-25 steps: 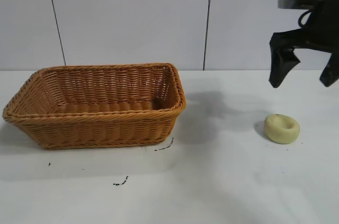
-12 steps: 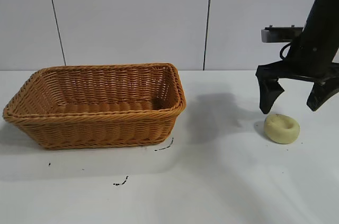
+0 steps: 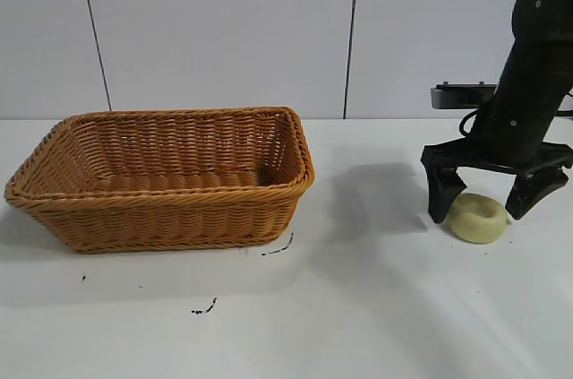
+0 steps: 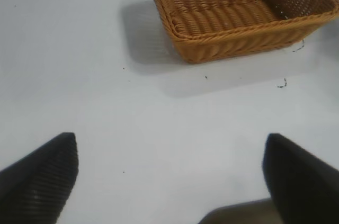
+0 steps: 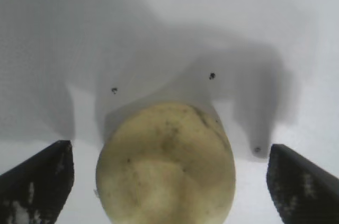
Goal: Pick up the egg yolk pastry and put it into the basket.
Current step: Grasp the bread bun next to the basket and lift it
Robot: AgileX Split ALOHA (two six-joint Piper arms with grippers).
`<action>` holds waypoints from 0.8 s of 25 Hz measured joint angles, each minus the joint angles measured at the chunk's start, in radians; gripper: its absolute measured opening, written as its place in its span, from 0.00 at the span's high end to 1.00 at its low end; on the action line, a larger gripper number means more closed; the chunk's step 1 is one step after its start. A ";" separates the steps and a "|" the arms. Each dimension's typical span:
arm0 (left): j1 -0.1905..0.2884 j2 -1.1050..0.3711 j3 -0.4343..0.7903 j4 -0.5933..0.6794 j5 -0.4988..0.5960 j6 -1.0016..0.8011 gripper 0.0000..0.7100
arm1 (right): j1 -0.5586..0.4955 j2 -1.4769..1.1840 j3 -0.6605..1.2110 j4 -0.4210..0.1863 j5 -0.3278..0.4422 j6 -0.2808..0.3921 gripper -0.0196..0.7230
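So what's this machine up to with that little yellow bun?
The right gripper points straight down over the egg yolk pastry with its jaws wide open, one finger on each side of it, not yet closed. The pastry sits on the white table, off to the right of the wicker basket, which has nothing in it. The left gripper hangs open above bare table, away from the basket, taking no part.

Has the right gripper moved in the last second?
Yes. The right gripper has come down and left, from above the egg yolk pastry to straddling it.
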 joint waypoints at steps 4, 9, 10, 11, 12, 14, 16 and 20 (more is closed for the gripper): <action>0.000 0.000 0.000 0.000 0.000 0.000 0.02 | 0.000 0.000 0.000 0.000 0.003 -0.001 0.24; 0.000 0.000 0.000 0.000 0.000 0.000 0.02 | 0.000 0.000 0.000 0.000 0.008 -0.001 0.63; 0.000 0.000 0.000 0.000 0.000 0.000 0.02 | 0.000 0.000 0.000 0.000 0.008 -0.001 0.69; 0.000 0.000 0.000 0.000 0.000 0.000 0.02 | 0.000 0.000 0.000 0.000 0.008 -0.001 0.71; 0.000 0.000 0.000 0.000 0.000 0.000 0.02 | 0.000 0.000 0.000 0.000 0.007 -0.001 0.74; 0.000 0.000 0.000 0.000 0.000 0.000 0.02 | 0.000 0.000 0.000 0.000 0.008 -0.001 0.76; 0.000 0.000 0.000 0.000 0.000 0.000 0.02 | 0.000 -0.007 0.000 0.000 0.019 -0.001 0.76; 0.000 0.000 0.000 0.000 0.000 0.000 0.02 | 0.000 -0.065 -0.033 -0.009 0.100 -0.001 0.77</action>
